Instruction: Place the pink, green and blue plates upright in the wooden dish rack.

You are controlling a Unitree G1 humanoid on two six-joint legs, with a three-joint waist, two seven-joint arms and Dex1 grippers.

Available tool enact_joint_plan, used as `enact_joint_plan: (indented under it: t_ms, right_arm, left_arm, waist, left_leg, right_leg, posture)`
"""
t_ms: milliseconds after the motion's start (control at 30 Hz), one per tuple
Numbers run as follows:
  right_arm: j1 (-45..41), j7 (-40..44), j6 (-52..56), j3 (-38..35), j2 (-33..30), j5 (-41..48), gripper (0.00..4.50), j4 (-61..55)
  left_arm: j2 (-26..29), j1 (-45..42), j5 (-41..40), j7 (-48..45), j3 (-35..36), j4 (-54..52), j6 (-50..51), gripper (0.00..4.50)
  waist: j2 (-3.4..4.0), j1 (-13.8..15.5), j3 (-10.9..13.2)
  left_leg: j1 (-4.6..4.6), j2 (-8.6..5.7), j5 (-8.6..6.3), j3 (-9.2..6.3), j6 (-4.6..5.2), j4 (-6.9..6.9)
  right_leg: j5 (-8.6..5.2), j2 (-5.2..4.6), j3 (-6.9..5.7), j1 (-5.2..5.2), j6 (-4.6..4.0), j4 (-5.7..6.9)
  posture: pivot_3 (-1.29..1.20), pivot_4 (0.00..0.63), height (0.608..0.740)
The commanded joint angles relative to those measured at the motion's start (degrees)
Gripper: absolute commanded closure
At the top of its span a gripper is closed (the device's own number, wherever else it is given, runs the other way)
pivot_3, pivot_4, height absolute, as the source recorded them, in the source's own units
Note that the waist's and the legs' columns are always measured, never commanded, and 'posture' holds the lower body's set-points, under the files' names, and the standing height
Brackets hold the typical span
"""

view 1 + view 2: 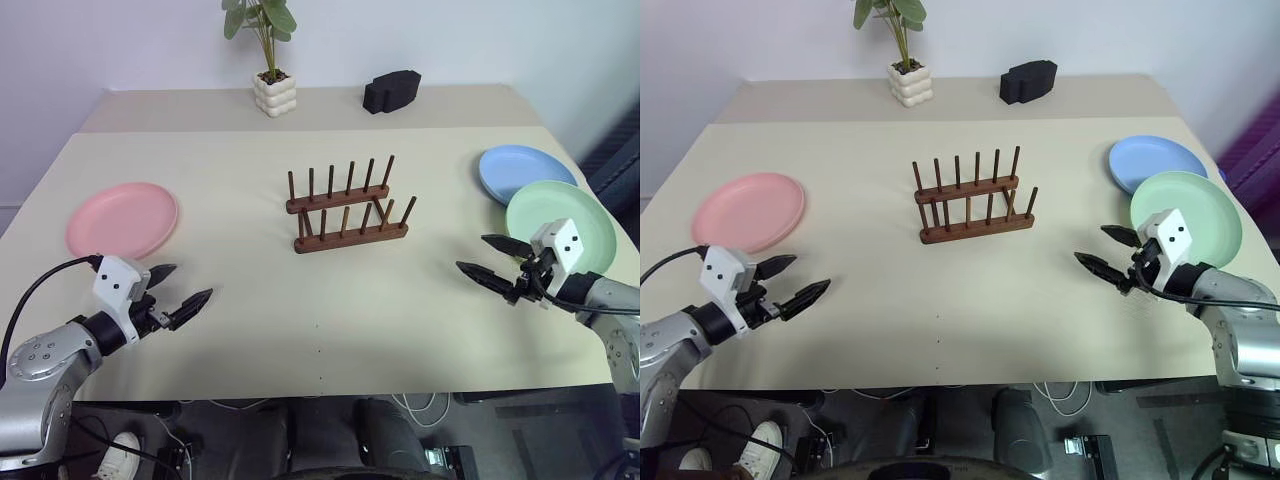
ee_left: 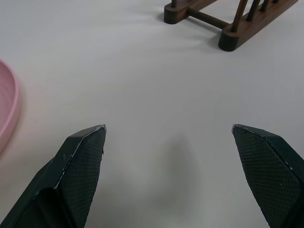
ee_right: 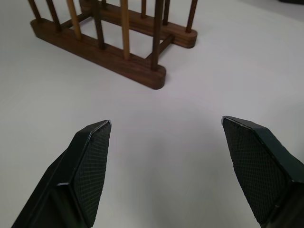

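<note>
Beige table (image 1: pixel 300 300), matte top, all three plates lying flat on it. Pink plate (image 1: pixel 122 219) near the left edge; you see just a sliver of its rim in the left wrist view. Blue plate (image 1: pixel 525 172) sits by the right edge, toward the far right corner, with the green plate (image 1: pixel 560 225) nearer you and overlapping its near rim. Part of the green plate is hidden behind the right gripper (image 1: pixel 492 256). Wooden dish rack (image 1: pixel 347 208) stands mid-table, no plate in it; both wrist views cut off its peg tops. Left gripper (image 1: pixel 180 290) hovers near the front left corner, just in front of the pink plate, jaws spread wide, nothing between them. Right gripper likewise has its jaws apart and holds nothing. At the far edge: potted plant (image 1: pixel 272 80), leaves cropped at the top, and a black blocky object (image 1: pixel 391 91) you can't identify.
</note>
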Motion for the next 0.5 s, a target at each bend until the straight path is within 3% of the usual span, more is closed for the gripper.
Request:
enact_joint_plan:
  t_ms: [33, 500]
  right_arm:
    - [-0.95, -0.6, -1.77, -0.52, 0.04, -0.34, 0.71, -0.13]
    - [-0.28, -2.62, -2.56, 0.67, 1.27, -1.03, 0.71, -0.97]
  left_arm:
    - [0.27, -0.79, 0.01, -0.18, 0.71, 0.29, -2.1, 0.14]
    - [-2.02, -2.62, 1.42, 0.94, -3.82, 1.58, -4.04, 0.14]
  waist:
    - [0.0, 0.0, 0.0]
    - [0.0, 0.02, 0.0]
  left_leg:
    - [0.0, 0.0, 0.0, 0.0, 0.0, 0.0]
    - [0.0, 0.0, 0.0, 0.0, 0.0, 0.01]
  right_leg:
    - [0.0, 0.0, 0.0, 0.0, 0.0, 0.0]
    - [0.0, 0.0, 0.0, 0.01, 0.01, 0.01]
  posture:
    - [0.0, 0.15, 0.74]
    - [0.0, 0.15, 0.74]
